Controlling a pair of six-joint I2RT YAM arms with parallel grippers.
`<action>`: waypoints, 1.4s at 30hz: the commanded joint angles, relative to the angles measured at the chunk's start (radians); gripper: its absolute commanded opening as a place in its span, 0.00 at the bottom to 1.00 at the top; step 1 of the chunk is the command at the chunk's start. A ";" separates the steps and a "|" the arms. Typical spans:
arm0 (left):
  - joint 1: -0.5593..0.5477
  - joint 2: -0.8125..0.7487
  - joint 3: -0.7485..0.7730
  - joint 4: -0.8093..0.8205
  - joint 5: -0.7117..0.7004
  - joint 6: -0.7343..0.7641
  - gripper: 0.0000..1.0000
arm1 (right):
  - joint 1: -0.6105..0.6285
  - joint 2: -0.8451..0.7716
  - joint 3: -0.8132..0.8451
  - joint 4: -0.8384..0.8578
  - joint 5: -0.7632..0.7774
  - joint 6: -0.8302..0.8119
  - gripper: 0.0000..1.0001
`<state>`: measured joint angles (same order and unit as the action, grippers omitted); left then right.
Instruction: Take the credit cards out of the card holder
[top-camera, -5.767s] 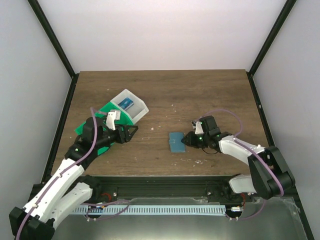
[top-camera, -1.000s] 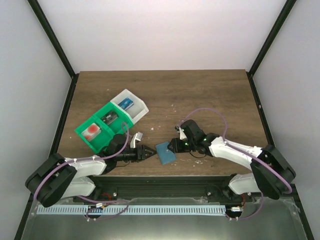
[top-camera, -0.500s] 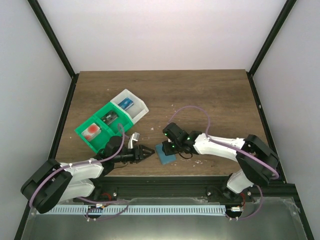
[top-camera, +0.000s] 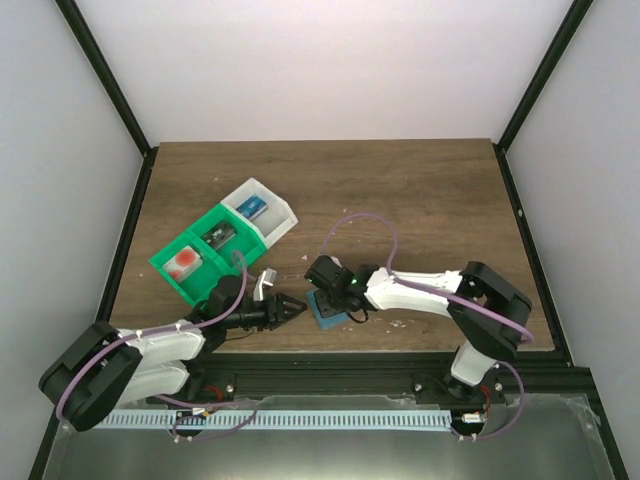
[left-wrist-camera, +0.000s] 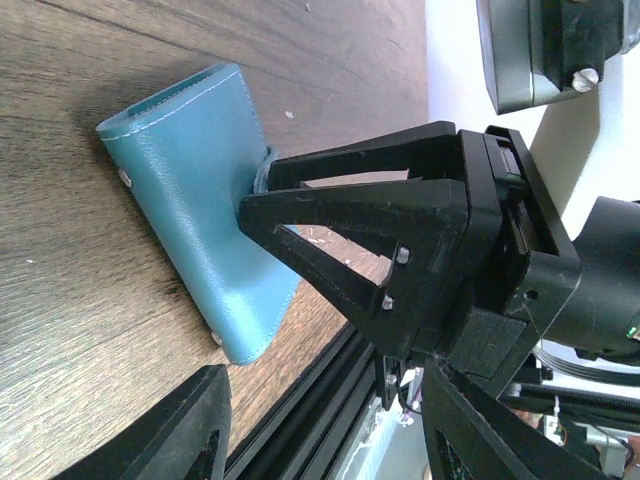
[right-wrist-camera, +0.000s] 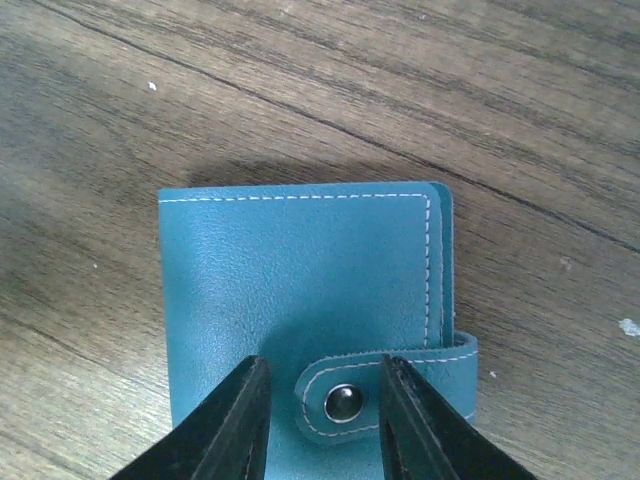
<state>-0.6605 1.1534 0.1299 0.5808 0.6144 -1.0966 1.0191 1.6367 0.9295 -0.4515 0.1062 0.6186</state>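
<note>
The wooden tabletop carries a green-and-white tray at the left; in its nearest green compartment lies a white packet with a red spot. The card holder lies flat near the front edge, between the two arms, well apart from the tray; it is folded shut, its strap wrapped over the cover and fastened by a metal snap; no card shows at the holder itself.

The step in hand looks like opening the holder, so the strap must come off the snap first. One arm should pin the cover flat while the other catches the strap's free end and peels it upward, away from the stud; a sideways pull would likely only drag the light holder along the wood. The holder is best kept from sliding nearer the front edge.

The right end effector stands over the strap end of the holder with its jaws narrowly apart, one finger on each side of the snap and nothing pinched between them; whether the tips press on the cover I cannot tell. The left end effector is about half open and empty, low to the wood, its jaws turned toward the holder's near edge, just beside it; contact is unclear.
</note>
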 joint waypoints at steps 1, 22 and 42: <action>0.005 -0.008 -0.014 0.001 -0.006 0.006 0.54 | 0.032 0.041 0.037 -0.090 0.098 0.034 0.30; 0.005 -0.011 -0.019 -0.029 -0.036 0.009 0.55 | 0.052 -0.024 0.021 -0.009 0.038 0.044 0.01; 0.003 -0.105 0.018 -0.197 -0.068 0.095 0.71 | 0.052 -0.369 -0.205 0.299 -0.180 0.136 0.00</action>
<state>-0.6605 1.0946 0.1143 0.4614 0.5747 -1.0481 1.0584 1.3327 0.7628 -0.2958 0.0158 0.7273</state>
